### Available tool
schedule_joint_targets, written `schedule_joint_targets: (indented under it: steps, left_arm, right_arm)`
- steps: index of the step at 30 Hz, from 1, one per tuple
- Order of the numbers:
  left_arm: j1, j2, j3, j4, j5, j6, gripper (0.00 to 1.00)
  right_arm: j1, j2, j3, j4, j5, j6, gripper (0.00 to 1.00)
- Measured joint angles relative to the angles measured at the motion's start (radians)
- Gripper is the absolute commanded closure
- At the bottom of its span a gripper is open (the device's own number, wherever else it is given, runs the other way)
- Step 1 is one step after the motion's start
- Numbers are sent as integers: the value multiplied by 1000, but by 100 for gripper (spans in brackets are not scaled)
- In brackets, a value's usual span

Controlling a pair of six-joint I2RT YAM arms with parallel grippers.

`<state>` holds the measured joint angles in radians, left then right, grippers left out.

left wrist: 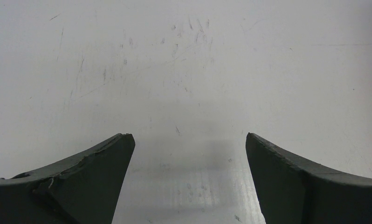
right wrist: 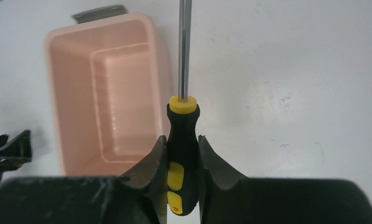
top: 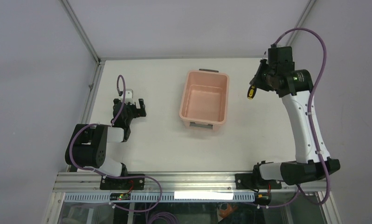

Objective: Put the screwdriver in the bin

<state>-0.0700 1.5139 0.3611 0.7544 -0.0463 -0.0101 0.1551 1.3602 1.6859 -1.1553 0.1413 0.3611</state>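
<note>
I have the screwdriver (right wrist: pixel 182 122) clamped by its handle in the right gripper (top: pixel 256 85), held up off the table (top: pixel 165 149) with the shaft pointing away from the wrist. It hangs just to the right of the bin (top: pixel 227 100), not yet over it. The pickup looks done to me. What's left is carrying it across above the opening and letting go. The bin looks empty. The left gripper (top: pixel 138 105) rests well apart from the bin, fingers spread — nothing between them.
</note>
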Motion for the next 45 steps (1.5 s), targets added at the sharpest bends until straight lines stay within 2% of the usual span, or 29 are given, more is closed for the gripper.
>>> schedule_joint_targets:
  steps: [1, 5, 8, 11, 16, 22, 25, 31, 33, 37, 41, 43, 44, 45]
  left_arm:
    - [0, 0, 0, 0, 0, 0, 1]
    - [0, 0, 0, 0, 0, 0, 1]
    - [0, 0, 0, 0, 0, 0, 1]
    - [0, 0, 0, 0, 0, 0, 1]
    - [0, 0, 0, 0, 0, 0, 1]
    - [0, 0, 0, 0, 0, 0, 1]
    - [0, 0, 0, 0, 0, 0, 1]
    - [0, 0, 0, 0, 0, 0, 1]
    - [0, 0, 0, 0, 0, 0, 1]
    - [0, 0, 0, 0, 0, 0, 1]
    - [0, 0, 0, 0, 0, 0, 1]
    - [0, 0, 0, 0, 0, 0, 1]
    - [0, 0, 0, 0, 0, 0, 1]
    - [0, 0, 0, 0, 0, 0, 1]
  right_arm:
    - [15, -18, 6, 2, -3, 10, 100]
    - [205, -61, 11, 43, 0, 78, 100]
    - [341, 2, 16, 100, 20, 108, 100]
    - [420, 109, 20, 148, 43, 124, 100]
    - [462, 322, -37, 225, 59, 149, 100]
    - [484, 566, -83, 237, 61, 170, 100]
    - [494, 642, -124, 246, 66, 183, 96]
    - [498, 668, -148, 249, 82, 201, 53]
    - [498, 668, -148, 259, 89, 210, 45]
    - [498, 654, -148, 261, 95, 213, 37]
    - [498, 571, -146, 252, 106, 208, 30]
    - [498, 513, -133, 237, 109, 194, 15]
    - [498, 470, -119, 233, 108, 178, 2]
    - [498, 442, -109, 233, 107, 170, 1]
